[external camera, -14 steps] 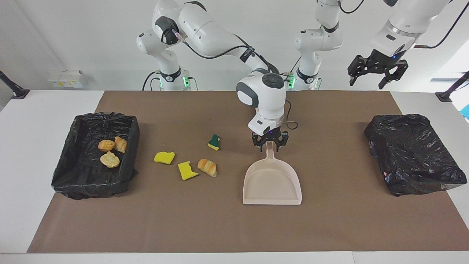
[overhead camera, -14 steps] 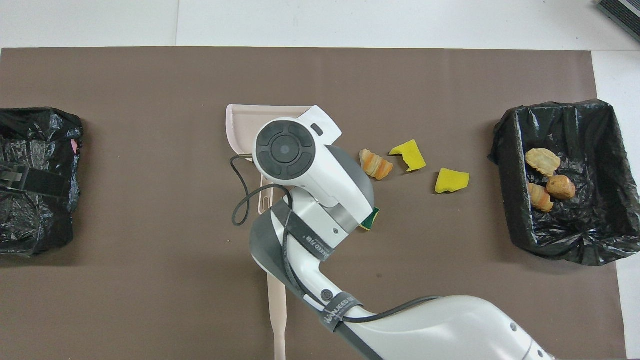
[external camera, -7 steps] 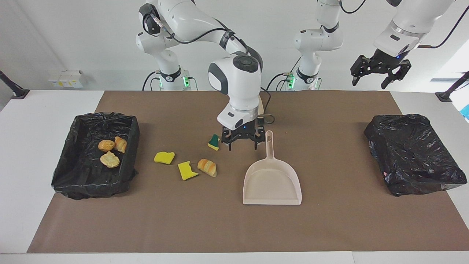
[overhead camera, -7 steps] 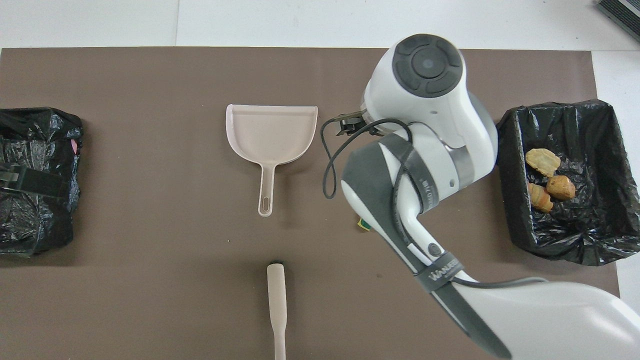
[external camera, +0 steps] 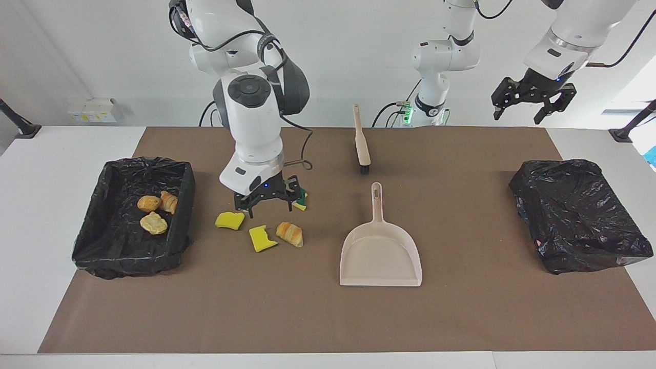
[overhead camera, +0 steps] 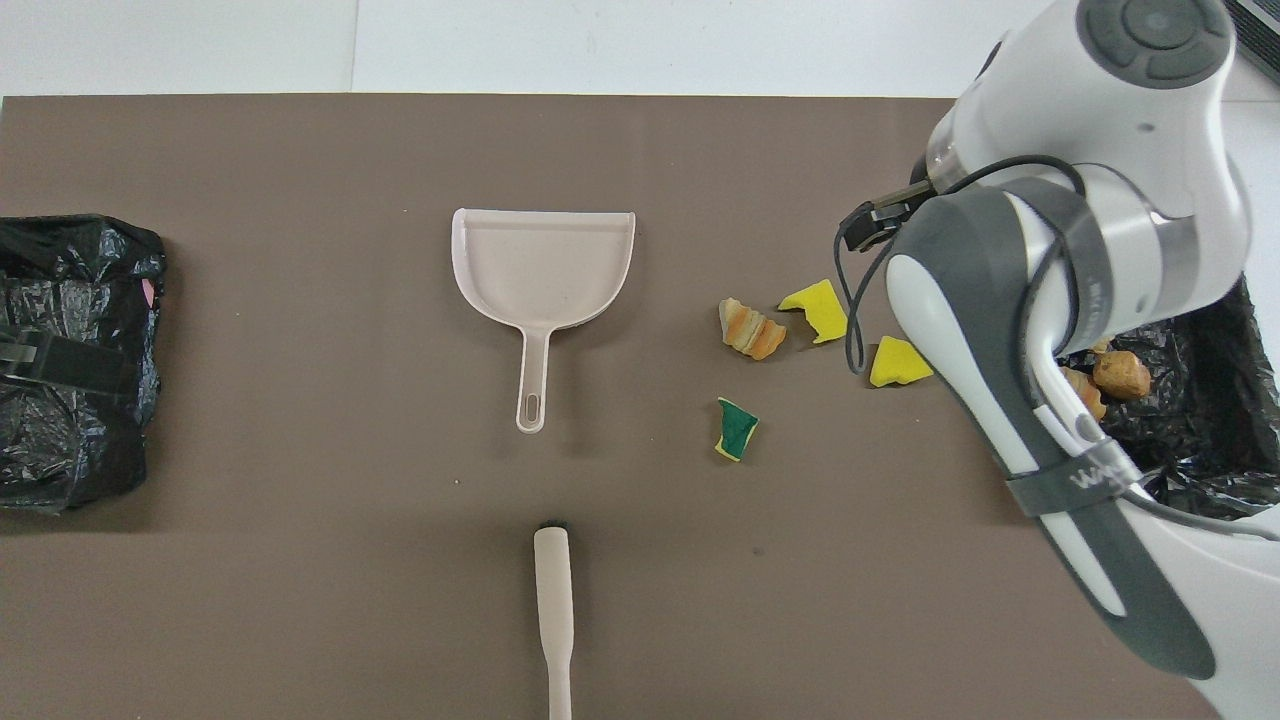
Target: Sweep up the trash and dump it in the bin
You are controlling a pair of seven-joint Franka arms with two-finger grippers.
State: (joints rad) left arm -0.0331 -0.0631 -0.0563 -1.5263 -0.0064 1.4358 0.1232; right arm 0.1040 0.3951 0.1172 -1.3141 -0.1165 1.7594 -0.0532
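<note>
- The only writing is a grey band on the right arm, seen from overhead; just "W" is legible.
- The right gripper [external camera: 266,199] hangs low over the loose trash with its fingers spread and nothing between them; overhead, the arm hides part of it.
- On the mat lie a croissant piece [external camera: 290,233], two yellow sponge chunks [external camera: 229,220] and a green-faced sponge chunk [overhead camera: 737,430], near the lined bin [external camera: 105,246] holding three pastry pieces [external camera: 153,223].
- The left gripper [external camera: 533,97] waits raised, released and empty, over the left arm's end of the table.
- The dustpan [external camera: 380,251] and brush [external camera: 361,141] lie untouched.

dustpan [external camera: 380,253] mid-mat | brush [external camera: 361,139] | crumpled black bag [external camera: 576,212], perhaps a bin
</note>
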